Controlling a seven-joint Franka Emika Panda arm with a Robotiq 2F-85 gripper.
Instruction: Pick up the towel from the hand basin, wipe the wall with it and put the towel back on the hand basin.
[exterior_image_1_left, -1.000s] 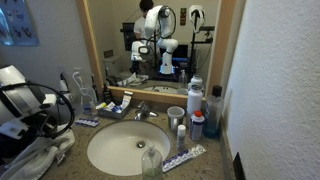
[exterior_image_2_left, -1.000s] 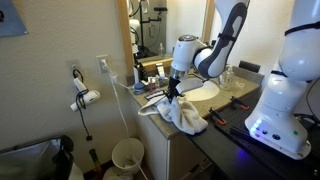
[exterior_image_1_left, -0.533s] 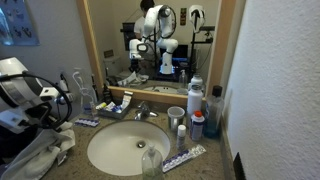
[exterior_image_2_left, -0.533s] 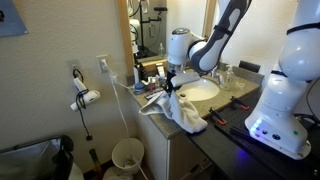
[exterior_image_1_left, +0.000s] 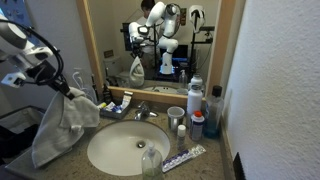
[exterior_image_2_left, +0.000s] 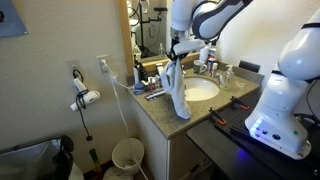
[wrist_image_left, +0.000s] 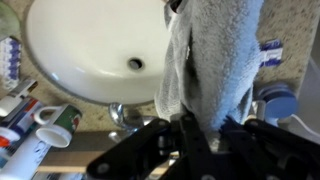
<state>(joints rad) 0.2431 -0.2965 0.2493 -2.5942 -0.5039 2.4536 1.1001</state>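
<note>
End effector (exterior_image_2_left: 175, 55) is shut tight on the top of the towel (exterior_image_2_left: 178, 90), w/ bunched cloth pinched btw the jaws. The towel is up off the tabletop (exterior_image_2_left: 235, 97) and hangs straight down as a long grey strip. Its lower end sits about level w/ the tabletop's front edge, beside the basin (exterior_image_2_left: 201, 90). Can't tell if the tip touches the stone.

In an exterior view the end effector (exterior_image_1_left: 62, 88) is high up near the frame edge. The towel (exterior_image_1_left: 58, 125) drapes down from it next to the basin (exterior_image_1_left: 125, 148), outside the bowl.

Wrist view: the towel (wrist_image_left: 215, 60) fills the middle, running out from the dark end effector (wrist_image_left: 203, 135) at the bottom. It overlaps the basin (wrist_image_left: 90, 45) rim on one side, and the drain (wrist_image_left: 134, 63) is uncovered. The faucet (wrist_image_left: 125, 116) is just past the rim.

Other bits on the tabletop (exterior_image_1_left: 215, 162):
- Faucet (exterior_image_1_left: 140, 110) behind the basin.
- Cup (exterior_image_1_left: 176, 115) and bottles (exterior_image_1_left: 196, 122) in a cluster beside the basin, near the wall (exterior_image_1_left: 280, 90).
- Strip of packets (exterior_image_1_left: 185, 157) lying by the front rim.

The mirror (exterior_image_1_left: 160, 40) above reflects the arm & the hanging towel. In an exterior view a bin (exterior_image_2_left: 127, 155) stands on the floor below the tabletop, w/ a hair dryer (exterior_image_2_left: 85, 98) mounted on the wall nearby.
</note>
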